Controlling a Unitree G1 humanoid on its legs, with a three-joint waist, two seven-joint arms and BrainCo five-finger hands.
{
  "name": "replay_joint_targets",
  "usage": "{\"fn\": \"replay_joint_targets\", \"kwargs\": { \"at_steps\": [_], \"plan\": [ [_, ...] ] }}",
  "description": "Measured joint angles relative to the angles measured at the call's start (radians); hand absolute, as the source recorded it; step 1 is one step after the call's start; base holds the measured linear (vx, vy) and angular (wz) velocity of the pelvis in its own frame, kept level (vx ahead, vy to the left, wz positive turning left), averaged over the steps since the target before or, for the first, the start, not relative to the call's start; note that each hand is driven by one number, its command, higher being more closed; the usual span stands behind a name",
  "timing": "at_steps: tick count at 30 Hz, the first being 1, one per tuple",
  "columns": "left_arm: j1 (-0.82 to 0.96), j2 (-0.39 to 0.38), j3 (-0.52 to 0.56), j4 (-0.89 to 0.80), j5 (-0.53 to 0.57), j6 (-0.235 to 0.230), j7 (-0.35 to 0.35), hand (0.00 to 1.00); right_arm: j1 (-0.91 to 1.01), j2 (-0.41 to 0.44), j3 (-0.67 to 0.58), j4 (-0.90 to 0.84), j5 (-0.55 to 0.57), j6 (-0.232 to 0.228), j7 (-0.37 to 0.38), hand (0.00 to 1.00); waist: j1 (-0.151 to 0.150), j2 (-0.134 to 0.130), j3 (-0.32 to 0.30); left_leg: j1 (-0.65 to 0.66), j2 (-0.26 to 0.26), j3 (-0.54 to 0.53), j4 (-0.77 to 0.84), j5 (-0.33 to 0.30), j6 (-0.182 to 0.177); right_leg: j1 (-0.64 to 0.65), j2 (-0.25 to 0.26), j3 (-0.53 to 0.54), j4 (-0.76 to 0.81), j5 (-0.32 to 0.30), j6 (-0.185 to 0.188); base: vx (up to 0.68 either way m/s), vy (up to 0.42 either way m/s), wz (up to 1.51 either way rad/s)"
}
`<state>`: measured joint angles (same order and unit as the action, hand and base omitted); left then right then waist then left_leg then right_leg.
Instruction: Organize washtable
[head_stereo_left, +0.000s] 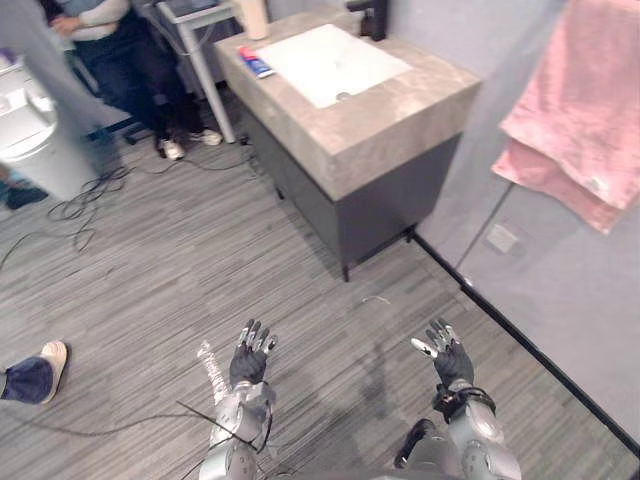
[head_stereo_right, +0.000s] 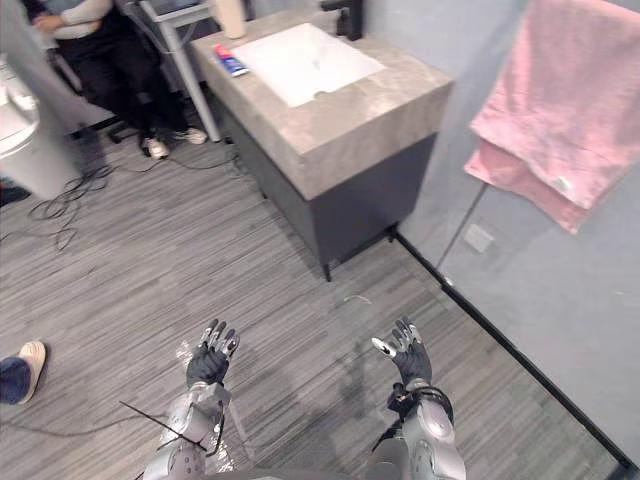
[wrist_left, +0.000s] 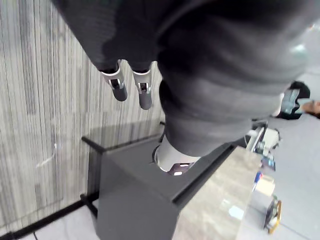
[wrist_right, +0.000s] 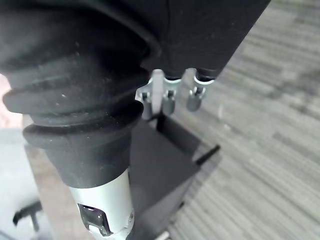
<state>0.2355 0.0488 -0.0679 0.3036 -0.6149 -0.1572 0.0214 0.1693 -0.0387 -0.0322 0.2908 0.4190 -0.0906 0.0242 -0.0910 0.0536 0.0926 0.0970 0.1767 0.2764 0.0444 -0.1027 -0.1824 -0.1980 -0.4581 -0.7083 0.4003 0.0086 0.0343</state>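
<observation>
Left eye view: left hand (head_stereo_left: 250, 358) and right hand (head_stereo_left: 447, 358) hover over the near floor (head_stereo_left: 150, 260), fingers spread, holding nothing. The counter (head_stereo_left: 400, 110) stands far ahead, with a tube (head_stereo_left: 256, 62) left of its basin (head_stereo_left: 330, 62). Left wrist view: straight fingers (wrist_left: 119, 87), with the counter beyond them.

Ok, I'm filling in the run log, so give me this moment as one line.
stage: standing short of washtable | left hand: open, empty | right hand: open, empty | tube: on counter beside sink
</observation>
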Motion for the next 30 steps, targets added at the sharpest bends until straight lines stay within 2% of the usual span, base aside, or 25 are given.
{"fn": "replay_joint_targets", "kwargs": {
  "at_steps": [1,2,4,5,6,7,8,10,11,12,15,18,22,30],
  "plan": [
    [0.043,0.004,0.011,-0.011,0.005,0.003,-0.002,0.00,0.006,0.004,0.010,0.000,-0.012,0.007,0.000,0.00,0.008,-0.014,0.004,0.028,-0.037,0.011,0.004,-0.002,0.003,0.032,-0.019,0.065,-0.033,0.046,-0.006,-0.16,0.220,0.07],
    [0.061,0.004,0.018,-0.022,0.016,0.006,-0.003,0.00,0.012,0.007,0.014,0.000,-0.019,0.009,0.000,0.00,0.012,-0.021,0.003,0.033,-0.041,0.016,0.008,-0.005,0.009,0.039,-0.019,0.089,-0.054,0.069,-0.008,-0.19,0.222,0.03],
    [0.075,0.012,0.048,-0.040,0.048,0.006,-0.011,0.00,0.031,0.024,0.025,-0.001,-0.025,0.015,0.000,0.00,0.025,-0.029,-0.001,0.000,-0.067,-0.006,0.037,-0.028,0.046,0.031,-0.005,0.212,-0.097,0.127,-0.041,-0.18,0.162,0.27],
    [0.073,0.017,0.065,-0.042,0.062,0.004,-0.015,0.00,0.047,0.030,0.048,-0.001,-0.027,0.026,0.002,0.00,0.023,-0.034,0.011,-0.021,-0.072,-0.039,0.047,-0.032,0.057,0.025,0.026,0.347,-0.103,0.106,-0.050,-0.14,0.097,0.48],
    [0.074,0.026,0.075,-0.042,0.069,0.004,-0.015,0.00,0.059,0.038,0.058,-0.001,-0.029,0.030,0.002,0.00,0.023,-0.037,0.013,-0.031,-0.071,-0.057,0.052,-0.031,0.059,0.028,0.060,0.421,-0.094,0.054,-0.034,-0.15,0.032,0.74],
    [0.074,0.047,0.087,-0.043,0.078,0.002,-0.014,0.00,0.082,0.047,0.082,-0.002,-0.037,0.030,0.003,0.00,0.014,-0.064,0.009,-0.052,-0.075,-0.097,0.065,-0.031,0.060,0.063,0.132,0.509,-0.083,-0.090,0.005,-0.06,-0.082,0.72],
    [0.074,0.050,0.091,-0.045,0.081,0.001,-0.012,0.00,0.084,0.047,0.091,-0.002,-0.039,0.031,0.005,0.00,0.014,-0.074,0.016,-0.063,-0.075,-0.130,0.077,-0.031,0.060,0.087,0.169,0.571,-0.105,-0.162,0.047,-0.06,-0.082,0.86],
    [0.075,0.045,0.081,-0.061,0.114,0.001,0.002,0.00,0.086,0.050,0.092,-0.003,-0.040,0.029,0.005,0.00,-0.011,-0.081,0.015,-0.082,-0.071,-0.192,0.097,-0.014,0.060,0.099,0.212,0.627,-0.106,-0.177,0.059,-0.01,-0.098,0.85],
    [0.075,0.037,0.078,-0.071,0.120,0.001,0.004,0.00,0.085,0.049,0.092,-0.003,-0.040,0.029,0.005,0.00,-0.007,-0.087,0.011,-0.083,-0.066,-0.193,0.096,-0.008,0.056,0.104,0.218,0.627,-0.109,-0.173,0.063,0.01,-0.116,0.53],
    [0.077,0.022,0.073,-0.078,0.125,0.000,0.006,0.00,0.080,0.040,0.093,-0.002,-0.039,0.029,0.006,0.00,0.002,-0.075,0.013,-0.089,-0.048,-0.195,0.093,-0.004,0.050,0.111,0.234,0.620,-0.125,-0.152,0.079,0.01,-0.092,0.00],
    [0.077,-0.015,0.068,-0.078,0.144,0.001,0.008,0.00,0.048,0.032,0.130,-0.002,-0.039,0.021,0.011,0.00,-0.006,-0.062,0.022,-0.083,-0.018,-0.182,0.053,0.026,0.041,0.113,0.264,0.621,-0.165,-0.116,0.091,-0.02,-0.075,-0.10],
    [0.088,-0.027,0.044,-0.090,0.147,0.001,0.010,0.00,0.057,0.028,0.133,-0.002,-0.057,0.021,0.001,0.00,-0.004,-0.070,0.023,-0.055,-0.011,-0.152,0.019,0.048,0.043,0.133,0.272,0.625,-0.188,-0.101,0.092,-0.03,-0.020,-0.09],
    [0.157,-0.030,0.014,-0.117,0.143,0.016,0.002,0.00,0.092,0.021,0.220,-0.004,-0.078,0.020,0.002,0.00,0.000,-0.085,0.008,-0.049,-0.007,-0.111,0.000,0.060,0.044,0.144,0.276,0.636,-0.234,-0.070,0.096,-0.07,0.019,-0.13],
    [0.157,-0.025,-0.007,-0.100,0.116,0.030,0.003,0.00,0.119,0.029,0.267,0.001,-0.099,0.022,0.003,0.00,0.021,-0.088,0.000,-0.052,-0.018,-0.143,-0.074,0.128,0.050,0.142,0.267,0.594,-0.253,-0.059,0.095,-0.07,-0.008,0.15]
  ]
}}
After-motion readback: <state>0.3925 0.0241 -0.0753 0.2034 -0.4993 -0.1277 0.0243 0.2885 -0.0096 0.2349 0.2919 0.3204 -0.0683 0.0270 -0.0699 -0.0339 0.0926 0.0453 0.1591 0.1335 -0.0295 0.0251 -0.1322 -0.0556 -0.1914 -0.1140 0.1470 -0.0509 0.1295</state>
